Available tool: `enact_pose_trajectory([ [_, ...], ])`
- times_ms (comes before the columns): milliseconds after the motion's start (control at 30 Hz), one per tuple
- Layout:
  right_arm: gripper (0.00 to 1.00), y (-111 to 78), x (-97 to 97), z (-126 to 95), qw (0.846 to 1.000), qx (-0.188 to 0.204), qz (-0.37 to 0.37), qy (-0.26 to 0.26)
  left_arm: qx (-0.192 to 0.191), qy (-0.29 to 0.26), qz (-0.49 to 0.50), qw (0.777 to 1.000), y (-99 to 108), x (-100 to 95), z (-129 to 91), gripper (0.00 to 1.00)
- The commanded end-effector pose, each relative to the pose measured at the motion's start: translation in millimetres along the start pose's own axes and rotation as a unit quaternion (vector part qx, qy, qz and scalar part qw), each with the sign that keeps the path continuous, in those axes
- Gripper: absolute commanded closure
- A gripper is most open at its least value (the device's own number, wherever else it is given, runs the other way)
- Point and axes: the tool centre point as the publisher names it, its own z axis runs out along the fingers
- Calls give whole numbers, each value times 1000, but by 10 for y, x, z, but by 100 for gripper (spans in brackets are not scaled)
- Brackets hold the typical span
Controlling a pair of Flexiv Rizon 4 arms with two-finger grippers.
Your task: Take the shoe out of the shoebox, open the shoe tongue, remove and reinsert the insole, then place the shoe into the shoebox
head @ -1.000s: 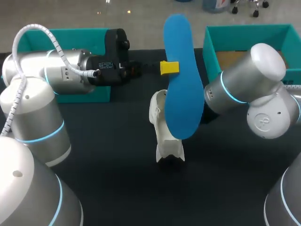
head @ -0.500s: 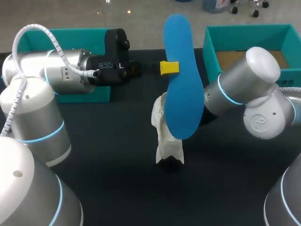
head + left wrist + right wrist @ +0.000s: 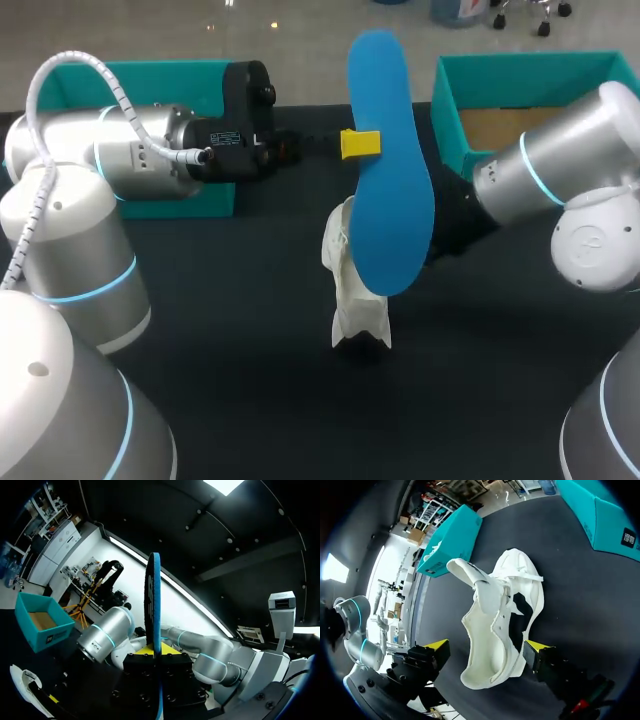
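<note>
Head view: the left claw is pinching the blue insole, holding it upright above the middle of the dark bench. One yellow tip shows against the insole's near face; the other is hidden behind it. The white shoe stands on the bench under the insole's lower end, and its upper part is covered by the insole. The right arm comes in low from the right, and its claw is hidden behind the insole. The open teal shoebox sits at the far right edge of the bench. Another teal box lies at the far left, largely covered by the left arm. The near half of the bench is open.

Left wrist view: the insole appears edge-on, a thin blue blade rising from between the claw's pressing fingers. The shoe is cut off low to one side, and the shoebox lies beyond it.

Right wrist view: the right claw is spread, with the shoe between its fingers and its tongue folded open. One fingertip stands clear of the shoe. Whether the other touches the sole is hard to make out. The shoebox and the other teal box lie ahead, with bare bench between them.
</note>
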Motion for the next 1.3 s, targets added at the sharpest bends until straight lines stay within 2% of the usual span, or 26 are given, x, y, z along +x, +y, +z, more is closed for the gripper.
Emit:
enact_pose_trajectory([
  [33,0,-54,-48,-54,1000,-3,-1,19,1,0,1,1000,4,-3,11,100],
  [767,0,-54,-48,-54,1000,-3,-1,19,1,0,1,1000,4,-3,11,100],
  [833,0,50,-83,-136,997,0,25,79,1,0,1,1000,4,-3,11,100],
  [1000,0,243,-60,-399,986,5,38,163,1,0,1,1000,4,-3,11,100],
  [1300,0,543,43,-799,974,-12,30,222,1,0,1,1000,4,-3,11,100],
])
